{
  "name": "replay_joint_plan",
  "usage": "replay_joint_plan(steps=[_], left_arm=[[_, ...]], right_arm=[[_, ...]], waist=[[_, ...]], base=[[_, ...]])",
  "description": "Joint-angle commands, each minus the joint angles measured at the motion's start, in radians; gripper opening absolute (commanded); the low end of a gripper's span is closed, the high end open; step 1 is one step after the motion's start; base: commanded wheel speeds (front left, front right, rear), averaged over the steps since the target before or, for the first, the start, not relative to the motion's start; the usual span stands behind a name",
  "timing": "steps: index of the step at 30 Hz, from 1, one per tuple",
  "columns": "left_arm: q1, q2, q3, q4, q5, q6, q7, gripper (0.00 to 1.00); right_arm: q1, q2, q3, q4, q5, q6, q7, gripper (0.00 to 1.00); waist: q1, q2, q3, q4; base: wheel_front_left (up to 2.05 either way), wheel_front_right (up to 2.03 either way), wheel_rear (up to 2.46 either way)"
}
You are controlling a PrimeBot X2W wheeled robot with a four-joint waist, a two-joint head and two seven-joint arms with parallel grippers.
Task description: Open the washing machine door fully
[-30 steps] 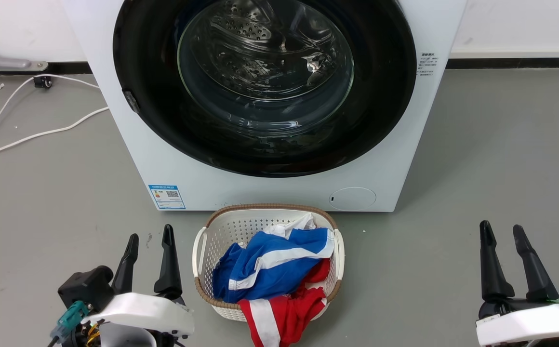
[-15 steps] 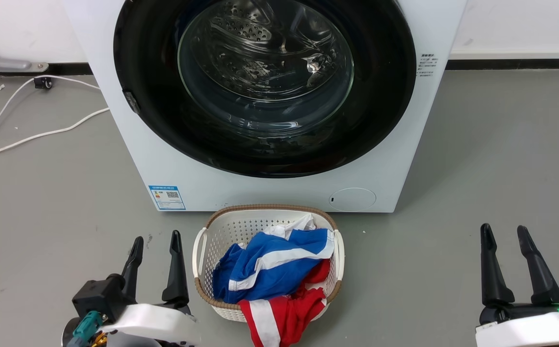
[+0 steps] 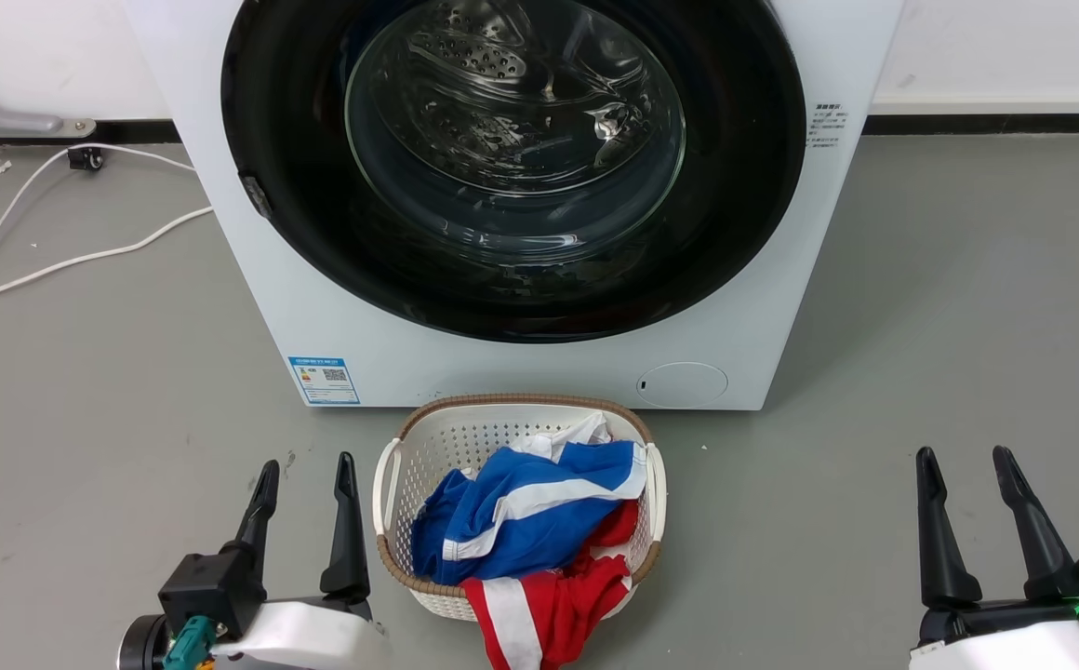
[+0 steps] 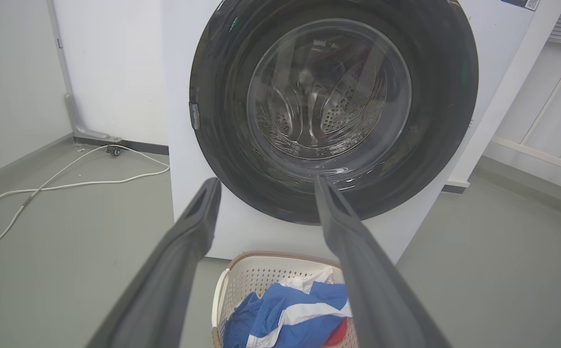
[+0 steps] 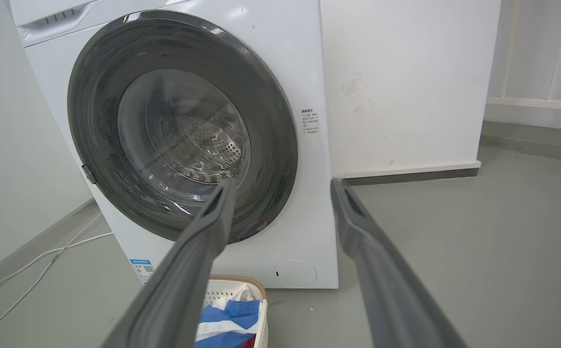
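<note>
Door: round glossy black washing machine door [image 3: 513, 167] sat shut on white boxy washing machine [image 3: 521, 372] | my left jaws, right jaws: stood wide, empty, well apart from it | next, I judged: hook small grey rim tab [image 3: 254, 195], pull outward.

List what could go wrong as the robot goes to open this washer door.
1. The laundry basket sits on the floor right below the washing machine door; a forward reach or roll could knock it.
2. The door is glossy, with what looks like one small tab at its left edge; the left gripper may slip off.
3. A white cable lies on the floor left of the washing machine; wheels might catch it.
</note>
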Motion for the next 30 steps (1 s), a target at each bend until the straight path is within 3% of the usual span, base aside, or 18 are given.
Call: replay_joint_plan(steps=[1,21,30], left_arm=[[0.007,-0.003,0.003,-0.003,0.019,-0.005,-0.007,1.0],[0.026,-0.027,0.029,0.015,0.159,-0.033,-0.046,1.0],[0.029,-0.029,0.038,0.03,0.173,-0.039,-0.051,1.0]], right_arm=[[0.005,0.001,0.002,-0.012,-0.019,0.002,-0.012,1.0],[0.036,0.002,0.008,-0.004,-0.137,0.001,-0.046,1.0],[0.041,0.002,0.01,0.006,-0.097,0.001,-0.053,1.0]], waist=[[0.0,0.0,0.0,0.0],[0.0,0.0,-0.003,0.002],[0.0,0.0,-0.005,0.005]], base=[[0.0,0.0,0.0],[0.0,0.0,0.0],[0.0,0.0,0.0]])
